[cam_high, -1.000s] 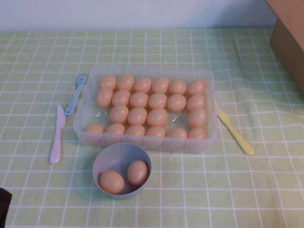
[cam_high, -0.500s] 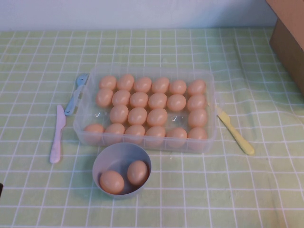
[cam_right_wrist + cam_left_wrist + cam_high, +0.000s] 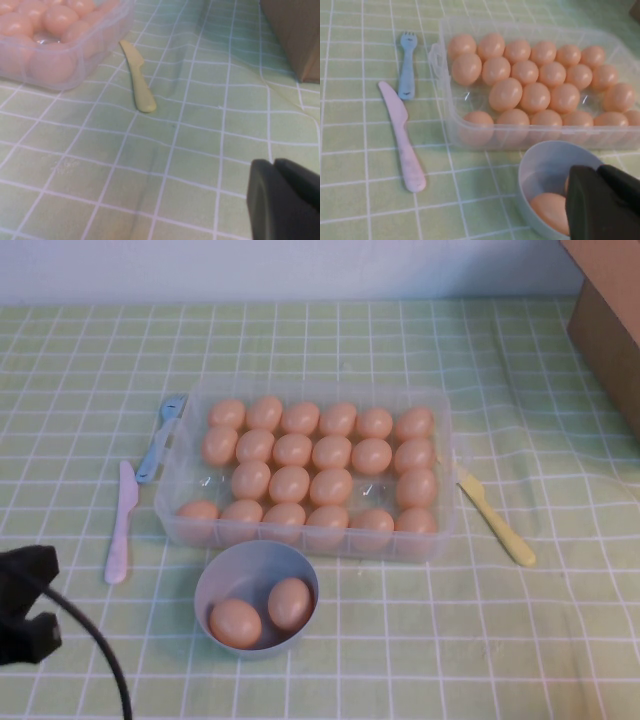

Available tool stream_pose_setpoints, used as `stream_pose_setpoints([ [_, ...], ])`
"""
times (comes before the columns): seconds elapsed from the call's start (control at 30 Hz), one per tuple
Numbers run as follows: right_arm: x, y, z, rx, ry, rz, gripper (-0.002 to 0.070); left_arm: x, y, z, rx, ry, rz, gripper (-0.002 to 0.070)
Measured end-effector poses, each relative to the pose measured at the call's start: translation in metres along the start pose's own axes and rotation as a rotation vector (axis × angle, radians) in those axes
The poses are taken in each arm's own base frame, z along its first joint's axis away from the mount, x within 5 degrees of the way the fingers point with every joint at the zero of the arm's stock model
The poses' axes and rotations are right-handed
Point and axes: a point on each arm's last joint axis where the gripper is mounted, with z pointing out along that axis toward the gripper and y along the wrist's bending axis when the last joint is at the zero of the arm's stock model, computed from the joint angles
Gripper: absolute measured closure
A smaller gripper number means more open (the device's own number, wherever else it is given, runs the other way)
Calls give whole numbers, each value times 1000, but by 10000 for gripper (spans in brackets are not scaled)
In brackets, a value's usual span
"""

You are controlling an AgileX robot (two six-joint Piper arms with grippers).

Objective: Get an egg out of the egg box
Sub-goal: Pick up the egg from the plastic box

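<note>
The egg box [image 3: 320, 389] is a clear plastic tray in the middle of the table, filled with several rows of peach-orange eggs [image 3: 290, 484]. It also shows in the left wrist view [image 3: 520, 136] and at the edge of the right wrist view [image 3: 120, 25]. My left gripper [image 3: 30, 602] hovers at the near left, left of the grey-blue bowl, shut and empty [image 3: 597, 172]. My right gripper [image 3: 274, 164] is shut and empty over bare cloth to the right of the box, out of the high view.
A grey-blue bowl [image 3: 215, 575] with two eggs [image 3: 236, 623] stands in front of the box. A pink knife [image 3: 120, 525] and blue fork [image 3: 160, 440] lie left of the box, a yellow knife [image 3: 495, 515] right. A cardboard box [image 3: 610, 330] stands at the far right.
My left gripper has come into the high view at the near left, moving forward and up. The eggs, box and bowl have not moved.
</note>
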Motion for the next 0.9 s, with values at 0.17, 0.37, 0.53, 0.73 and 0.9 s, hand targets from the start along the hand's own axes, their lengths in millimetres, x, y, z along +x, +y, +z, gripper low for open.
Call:
stream_pose_setpoints([
  [0.17,0,0,0,-1,0,2,694,-39,0,23,-10,145,164,679],
  [0.37,0,0,0,-1,0,2,694,-76,1,58,23,288,247,680],
  [0.53,0,0,0,-1,0,2,694,-98,-4,95,67,366,304,680],
  [0.73,0,0,0,-1,0,2,694,-103,-22,150,143,488,383,679],
  [0.9,0,0,0,-1,0,2,694,-101,-34,189,185,581,417,679],
])
